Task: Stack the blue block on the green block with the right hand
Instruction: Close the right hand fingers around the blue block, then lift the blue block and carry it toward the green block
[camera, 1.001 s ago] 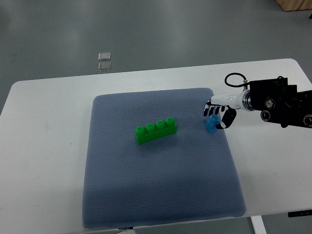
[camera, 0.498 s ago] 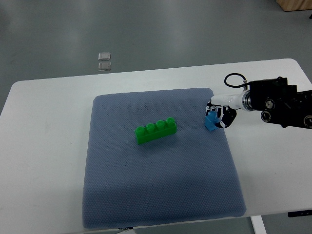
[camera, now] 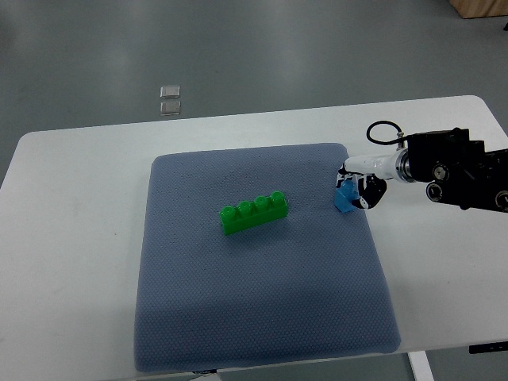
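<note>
Right hand [camera: 357, 184] enters from the right edge, sits at the right edge of the grey-blue mat [camera: 262, 317], fingers curled around the blue block [camera: 344, 199] — gripping it. Block looks tilted; can't tell if it's off the mat. Green block [camera: 254, 213], four studs, lies near mat centre, well apart to the left, angled slightly. All on a white table [camera: 71, 262]. Left arm not visible.

No text, label, brand, number or sign can be read anywhere in the top view. The blocks, the mat and the table carry no legible print, and the dark housing of the robot's arm is too small to show any.
</note>
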`<state>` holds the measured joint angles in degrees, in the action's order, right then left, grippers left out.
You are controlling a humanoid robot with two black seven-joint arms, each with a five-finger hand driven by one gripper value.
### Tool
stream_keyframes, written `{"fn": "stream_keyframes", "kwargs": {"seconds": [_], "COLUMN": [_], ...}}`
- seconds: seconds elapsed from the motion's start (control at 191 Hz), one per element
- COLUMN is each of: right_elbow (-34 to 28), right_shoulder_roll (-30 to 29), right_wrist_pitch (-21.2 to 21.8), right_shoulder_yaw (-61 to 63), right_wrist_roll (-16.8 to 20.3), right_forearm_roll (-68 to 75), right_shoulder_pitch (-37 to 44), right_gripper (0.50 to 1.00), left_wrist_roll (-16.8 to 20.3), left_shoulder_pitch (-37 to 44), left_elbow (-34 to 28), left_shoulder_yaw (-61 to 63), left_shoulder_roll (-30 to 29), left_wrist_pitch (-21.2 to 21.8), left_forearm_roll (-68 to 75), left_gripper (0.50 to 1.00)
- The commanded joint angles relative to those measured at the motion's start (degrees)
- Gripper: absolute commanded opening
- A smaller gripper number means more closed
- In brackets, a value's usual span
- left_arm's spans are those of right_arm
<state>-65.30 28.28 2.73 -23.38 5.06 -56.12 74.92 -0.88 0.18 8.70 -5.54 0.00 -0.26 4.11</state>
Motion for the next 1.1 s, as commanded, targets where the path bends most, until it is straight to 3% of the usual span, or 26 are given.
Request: {"fn": "stream_keyframes", "kwargs": {"seconds": [0.0,0.372,0.833,1.095], "right_elbow": [-0.2,-2.6,-4.0,-4.9], "right_shoulder_roll": [0.5,0.9,-5.7,-7.3], "right_wrist_pitch": [-0.4,-1.6,-1.3,-1.1], "right_shoulder_yaw": [0.2,2.9,6.5,6.4], "right_wrist_roll": [-0.1,-3.5,-4.4,-11.7], "right_forearm_roll": [0.0,-4.2,-5.1,-6.5], "right_shoulder_pitch": [0.7,6.7,9.7,9.6], "right_gripper": [0.519,0.500,0.500,0.500], "left_wrist_roll": [0.0,0.0,0.0,0.0], "left_shoulder_pitch": [0.0,0.0,0.0,0.0], "left_elbow": [0.0,0.0,0.0,0.0], "left_shoulder_yaw": [0.0,0.0,0.0,0.0], "left_shoulder_roll": [0.0,0.0,0.0,0.0], "left_wrist_pitch": [0.0,0.0,0.0,0.0], "left_forearm_roll": [0.0,0.0,-0.1,0.0], "left_gripper": [1.000,1.000,1.000,1.000]}}
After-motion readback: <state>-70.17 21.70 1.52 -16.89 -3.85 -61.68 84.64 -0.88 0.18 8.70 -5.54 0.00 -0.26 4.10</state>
